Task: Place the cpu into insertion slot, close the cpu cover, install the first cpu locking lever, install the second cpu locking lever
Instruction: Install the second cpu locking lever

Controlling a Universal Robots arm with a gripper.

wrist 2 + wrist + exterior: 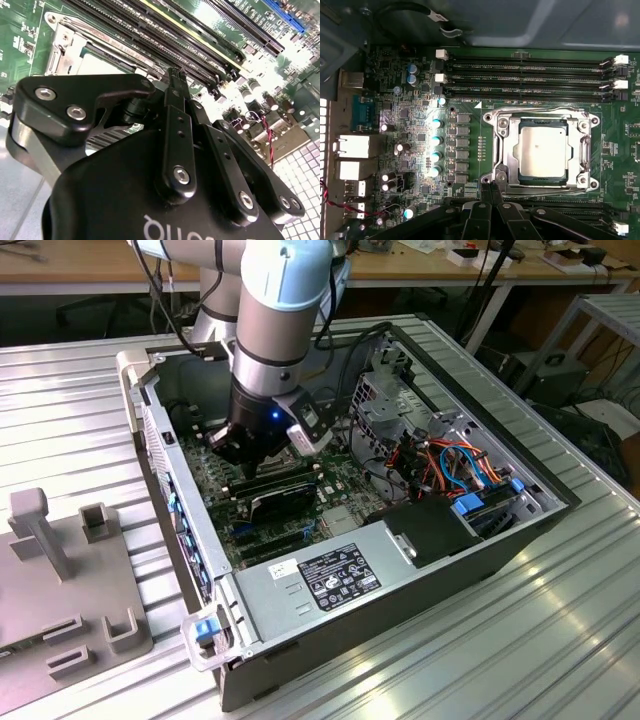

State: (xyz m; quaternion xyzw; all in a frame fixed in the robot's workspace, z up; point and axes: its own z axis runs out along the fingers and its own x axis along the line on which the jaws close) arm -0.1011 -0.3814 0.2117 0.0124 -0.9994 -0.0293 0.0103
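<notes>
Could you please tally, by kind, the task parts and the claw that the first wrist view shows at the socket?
cpu: 1
cpu cover: 1
claw: 1
Total: 3

Robot arm: one (275, 310), over the case.
Computer case: one (420, 570), open.
Motherboard: one (420, 130), in the case.
Cpu: one (543, 150), in the insertion slot.
Insertion slot: one (496, 150), on the motherboard.
Cpu cover: one (585, 145), lying flat around the cpu.
Long black memory slots: more than four (530, 75), in two rows, one on each side of the insertion slot.
Grey fixture plate: one (60, 580), outside the case.
</notes>
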